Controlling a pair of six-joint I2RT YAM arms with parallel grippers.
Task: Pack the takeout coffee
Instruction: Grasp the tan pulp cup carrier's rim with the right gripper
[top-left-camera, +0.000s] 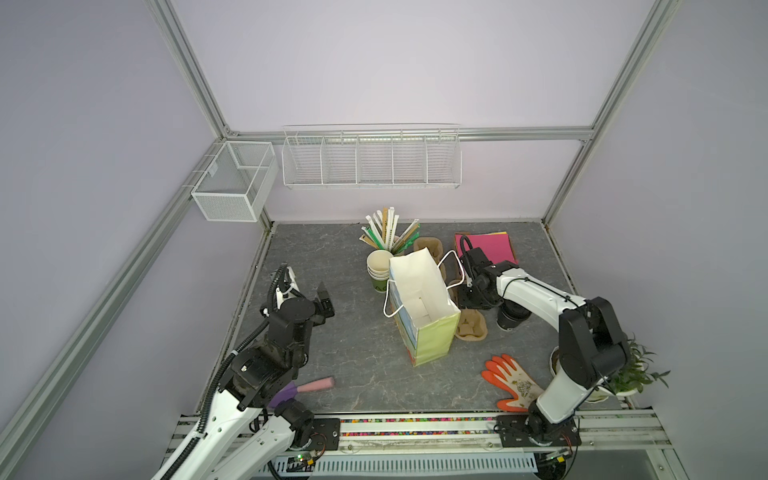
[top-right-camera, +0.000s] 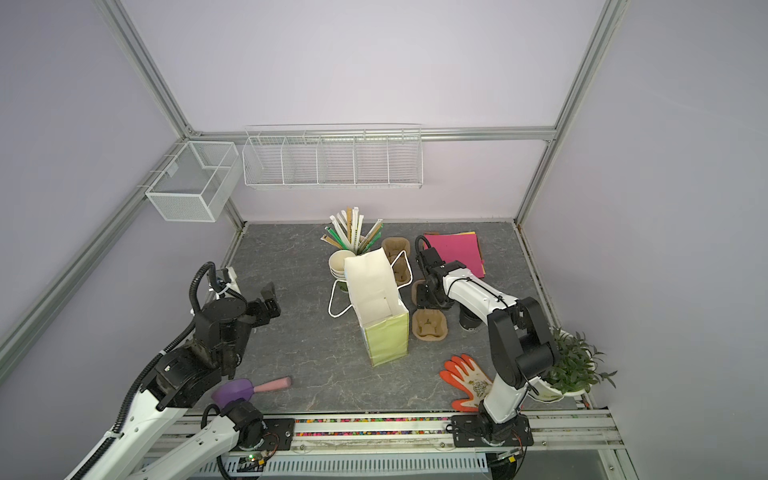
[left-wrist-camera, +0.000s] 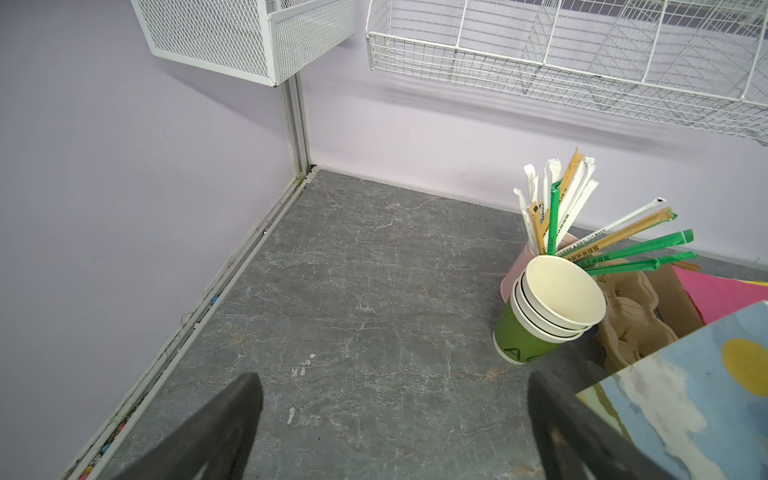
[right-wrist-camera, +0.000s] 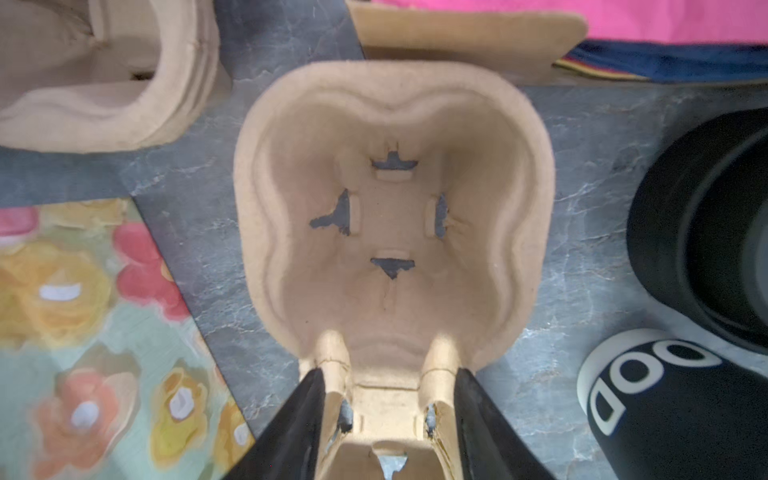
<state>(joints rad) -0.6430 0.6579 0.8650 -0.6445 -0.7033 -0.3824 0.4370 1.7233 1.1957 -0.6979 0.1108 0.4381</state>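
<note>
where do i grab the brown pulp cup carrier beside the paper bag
Take the cup carrier by the narrow raised bridge between its two wells, from straight above: it lies flat, and its rounded ends look too wide to span.

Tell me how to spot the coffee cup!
Find the tall paper bag. Right of it lies a brown cup tray, and just past that, under the right arm, stands the coffee cup. It is black with white letters, unlike the green cups stacked left of the bag.

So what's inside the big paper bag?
Just the paper bag's white inner walls and folds show in both top views, with nothing packed. Its green front wall hides the deepest corner.
</note>
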